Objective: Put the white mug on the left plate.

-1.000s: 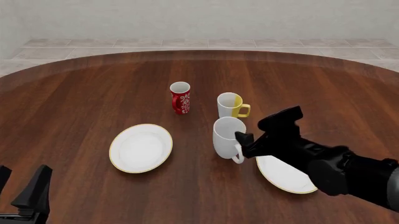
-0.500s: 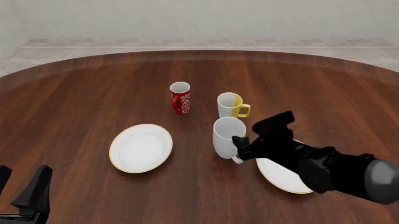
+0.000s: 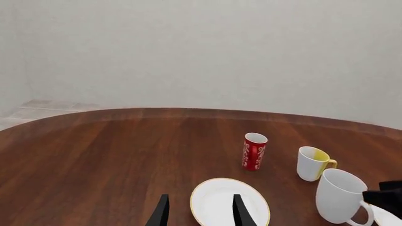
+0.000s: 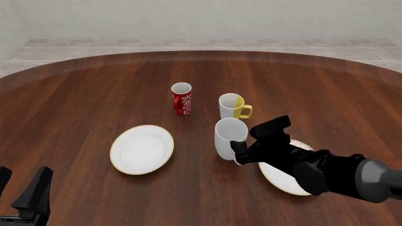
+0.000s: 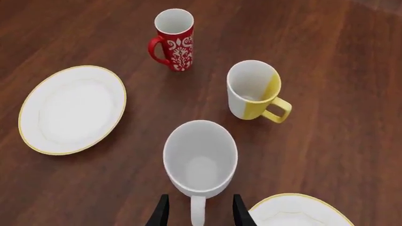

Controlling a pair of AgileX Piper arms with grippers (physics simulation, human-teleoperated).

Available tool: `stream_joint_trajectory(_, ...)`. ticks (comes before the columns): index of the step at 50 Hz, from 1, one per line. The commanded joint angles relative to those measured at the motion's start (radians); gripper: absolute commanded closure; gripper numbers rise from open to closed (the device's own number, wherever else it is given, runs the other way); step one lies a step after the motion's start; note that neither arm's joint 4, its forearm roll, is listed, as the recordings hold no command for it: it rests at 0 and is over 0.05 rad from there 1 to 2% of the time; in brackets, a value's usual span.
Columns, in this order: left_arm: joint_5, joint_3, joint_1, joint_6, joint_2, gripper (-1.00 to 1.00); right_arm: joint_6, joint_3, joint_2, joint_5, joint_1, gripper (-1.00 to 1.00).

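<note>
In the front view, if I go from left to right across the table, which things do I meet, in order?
left gripper → left plate → red patterned cup → white mug and yellow-sided mug, nearly level → right gripper at the white mug's handle → right plate, partly under the arm.

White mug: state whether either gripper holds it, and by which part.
Not held yet. The right gripper is open, its fingers straddling the handle of the white mug, which stands on the table. The left gripper is open, away from it.
</note>
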Motion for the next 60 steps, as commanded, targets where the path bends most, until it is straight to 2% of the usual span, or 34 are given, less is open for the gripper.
stream_joint_trajectory(1,0.000,-0.001,-0.001,-0.001,0.000,-1.00,0.011,0.003,0.022,-0.015,0.006,-1.00)
stream_joint_trajectory(60,0.000,0.001,-0.001,-0.005,0.000,-1.00,0.032,0.022,0.157,-0.091,0.014,-1.00)
